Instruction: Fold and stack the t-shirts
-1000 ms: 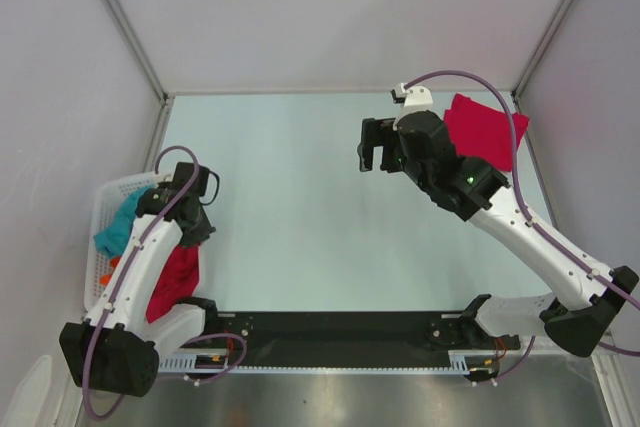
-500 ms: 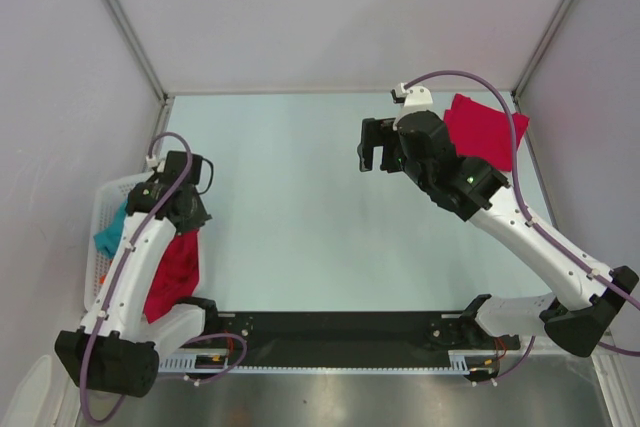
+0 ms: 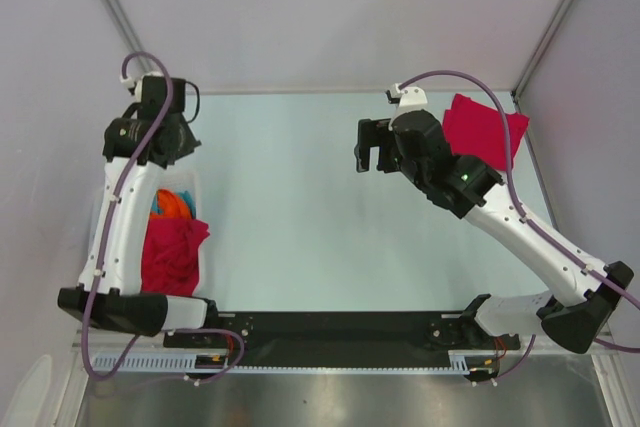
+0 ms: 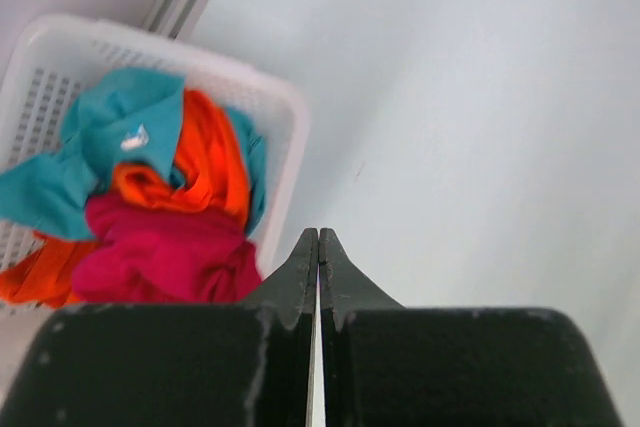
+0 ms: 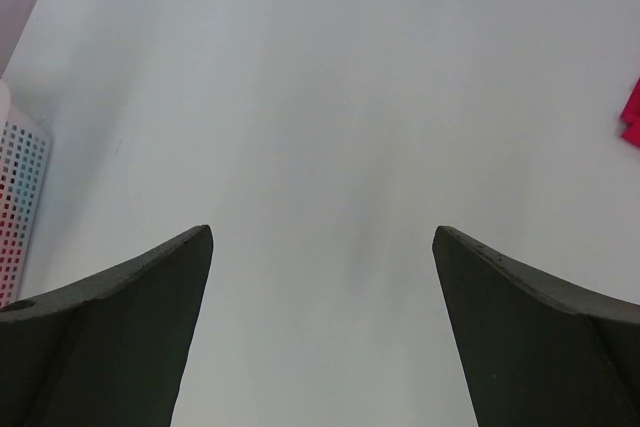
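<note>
Pale desk (image 3: 300,197), red t-shirt (image 3: 485,132) folded at the far right; left claw (image 4: 318,247) pinched closed, empty, near the basket (image 4: 292,127); right claw (image 5: 322,234) spread wide.

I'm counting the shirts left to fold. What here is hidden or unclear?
- Clothes in the basket: tangled in the left wrist view, mostly under the left arm from above; count unclear.
- Folded red shirt: partly behind the right arm from above; cut off by the right wrist view's edge.
- Left claw: tips hidden under its own wrist from above.
</note>
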Robot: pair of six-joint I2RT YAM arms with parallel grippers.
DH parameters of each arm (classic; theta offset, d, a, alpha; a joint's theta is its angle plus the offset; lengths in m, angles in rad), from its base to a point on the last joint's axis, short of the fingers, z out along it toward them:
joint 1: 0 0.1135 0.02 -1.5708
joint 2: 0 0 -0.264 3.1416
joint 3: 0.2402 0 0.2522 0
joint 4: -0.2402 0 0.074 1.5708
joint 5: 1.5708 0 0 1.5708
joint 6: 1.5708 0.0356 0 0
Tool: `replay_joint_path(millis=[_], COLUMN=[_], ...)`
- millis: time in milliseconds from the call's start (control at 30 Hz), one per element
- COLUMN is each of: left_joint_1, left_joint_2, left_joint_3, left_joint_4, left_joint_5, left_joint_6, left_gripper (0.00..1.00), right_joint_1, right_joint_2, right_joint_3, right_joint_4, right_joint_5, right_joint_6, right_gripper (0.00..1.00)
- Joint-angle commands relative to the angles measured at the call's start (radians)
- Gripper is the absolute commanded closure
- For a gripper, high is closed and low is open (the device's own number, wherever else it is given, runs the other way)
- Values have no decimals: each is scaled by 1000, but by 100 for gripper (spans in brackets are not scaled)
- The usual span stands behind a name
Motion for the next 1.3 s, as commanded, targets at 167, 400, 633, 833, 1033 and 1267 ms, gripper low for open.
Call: replay_joint_path(millis=[167, 400, 633, 833, 1033, 1267], left_joint_1=[-22, -20, -20, -22, -22, -22], left_joint_2=[38, -88, -148, -215, -241, -229], left_joint_3=[-133, -331, -432, -548, -634, -708], left_joint_4=[10, 13, -6, 3, 45, 103], left_joint_5=[-5, -5, 36, 76, 128, 153], left_joint_6=[31, 21, 6, -5, -8, -9], left_gripper=[88, 40, 37, 38, 38, 39], right_joint_1=[-3, -5, -3, -5, -5, -5], right_joint_2=[-13, -11, -15, -25, -28, -34], right_joint_3=[-14, -26, -42, -51, -60, -63], right_joint_4=[15, 19, 32, 39, 44, 44], right_joint_5=[17, 20, 7, 1, -6, -3], right_joint_6=[-8, -12, 0, 3, 15, 14], right_gripper=[1, 1, 1, 1, 2, 2])
